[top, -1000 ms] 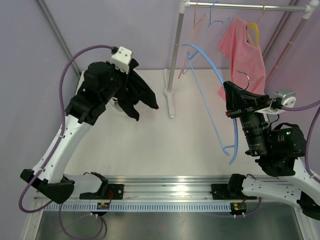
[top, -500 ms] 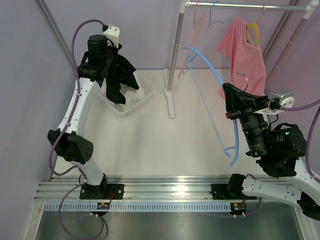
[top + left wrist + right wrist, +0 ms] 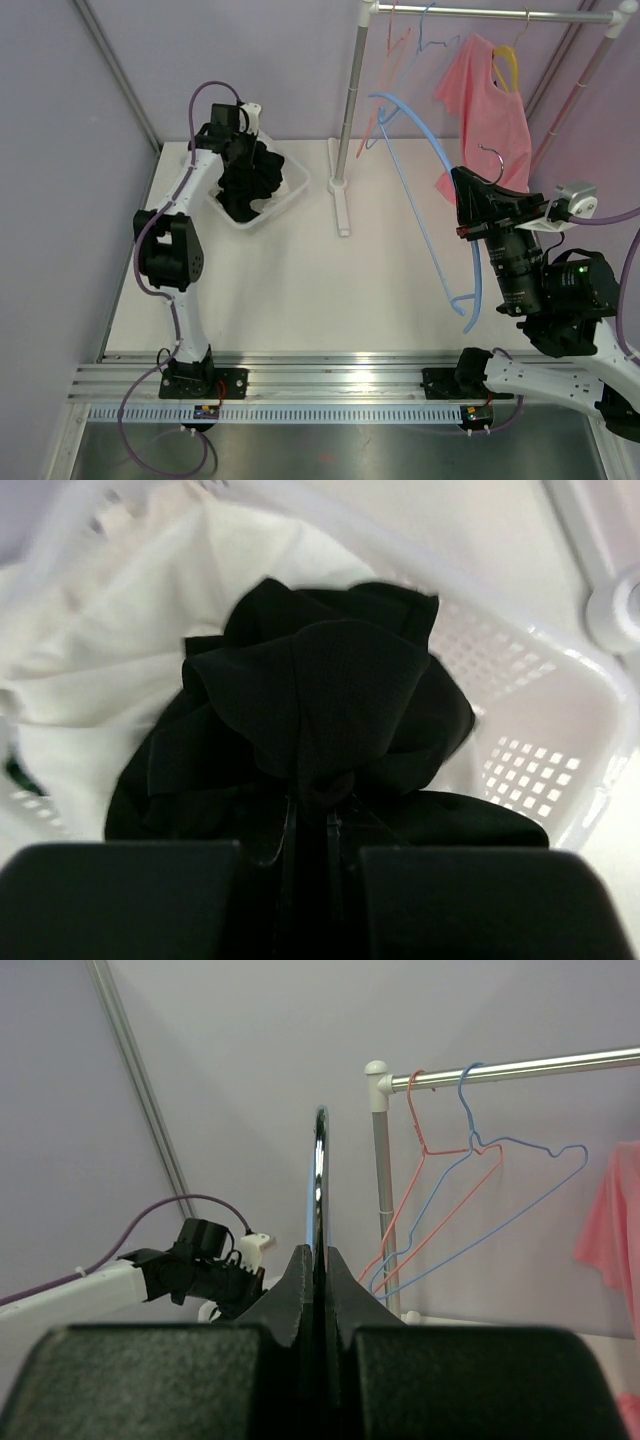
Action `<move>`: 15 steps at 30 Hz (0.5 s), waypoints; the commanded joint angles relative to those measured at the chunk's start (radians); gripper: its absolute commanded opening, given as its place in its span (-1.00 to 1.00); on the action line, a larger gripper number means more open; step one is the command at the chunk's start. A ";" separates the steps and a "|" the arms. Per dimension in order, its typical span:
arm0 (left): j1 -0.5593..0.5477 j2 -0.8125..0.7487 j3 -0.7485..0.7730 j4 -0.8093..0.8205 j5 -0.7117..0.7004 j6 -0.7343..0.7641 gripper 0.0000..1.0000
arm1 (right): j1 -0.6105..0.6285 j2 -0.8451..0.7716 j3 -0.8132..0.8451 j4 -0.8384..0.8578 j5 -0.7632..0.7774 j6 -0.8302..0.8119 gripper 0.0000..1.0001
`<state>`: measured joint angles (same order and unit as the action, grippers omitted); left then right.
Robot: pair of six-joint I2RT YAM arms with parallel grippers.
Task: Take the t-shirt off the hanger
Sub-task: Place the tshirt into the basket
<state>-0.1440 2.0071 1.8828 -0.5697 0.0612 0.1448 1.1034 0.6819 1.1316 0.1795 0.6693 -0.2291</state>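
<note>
- The top view shows the left gripper (image 3: 243, 152) reaching over the white basket (image 3: 291, 196) at the far left of the table (image 3: 300, 285). The black t-shirt (image 3: 250, 185) sits bunched in the basket beneath it, off any hanger.
- The left wrist view shows what the top view hides. The left gripper's (image 3: 310, 825) fingers are pressed almost together on a fold of the black t-shirt (image 3: 320, 700), and the rest of the shirt is heaped below.
- That close view also shows a white cloth (image 3: 90, 680) lying in the basket (image 3: 560, 780) beside and under the shirt. The top view barely shows this cloth.
- In the top view the right gripper (image 3: 462, 195) is raised on the right side. It holds the bare blue hanger (image 3: 477, 280) by its metal hook (image 3: 493, 158), and the hanger's arc curves back towards the rack (image 3: 350, 100).
- The right wrist view confirms the grip. The right gripper's (image 3: 318, 1270) fingers are fully closed with the metal hook (image 3: 320, 1180) standing upright between them. The hanger's blue body is only partly in this view, seen edge-on.
- The top view shows a pink garment (image 3: 495, 110) on a yellow hanger (image 3: 510, 65) on the rack rail. The right wrist view catches only the edge of the pink garment (image 3: 610, 1240).
- The right wrist view shows the rack (image 3: 380, 1160) from the side, with a red wire hanger (image 3: 420, 1130) and a blue wire hanger (image 3: 520, 1150) on the rail.
</note>
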 commanded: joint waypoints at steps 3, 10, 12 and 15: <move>0.024 0.180 0.048 0.018 0.015 -0.022 -1.00 | -0.002 0.008 0.011 0.037 -0.008 0.002 -1.00; 0.029 0.274 0.001 -0.003 0.054 -0.028 -1.00 | -0.001 -0.004 0.005 0.040 -0.004 -0.001 -1.00; 0.029 0.231 -0.052 0.056 0.033 -0.027 -0.96 | -0.001 -0.007 0.003 0.038 -0.004 0.000 -1.00; 0.029 0.190 -0.054 0.064 0.023 -0.017 -0.66 | -0.002 -0.010 0.002 0.035 -0.002 0.001 -1.00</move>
<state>-0.1307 2.2398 1.8599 -0.5030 0.1017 0.1261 1.1034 0.6830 1.1286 0.1791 0.6697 -0.2291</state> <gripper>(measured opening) 0.146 0.033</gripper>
